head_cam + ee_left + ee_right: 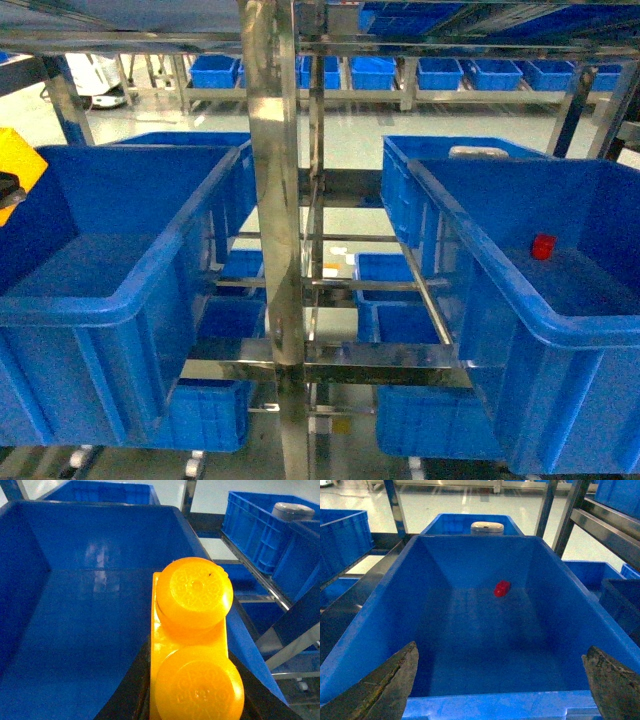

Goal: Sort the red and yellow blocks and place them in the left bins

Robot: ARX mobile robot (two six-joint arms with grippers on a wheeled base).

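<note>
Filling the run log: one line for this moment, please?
left gripper: shut on yellow brick, over left bin | right gripper: open, empty, above right bin | red block: on right bin floor

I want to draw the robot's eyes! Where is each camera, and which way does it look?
Head: up on the robot, facing forward at the left bin and right bin; the left hand peeks in.
Left wrist: over the left bin, looking along the yellow brick it holds.
Right wrist: above the right bin; open fingers show.
Head and right wrist both see the red block.
</note>
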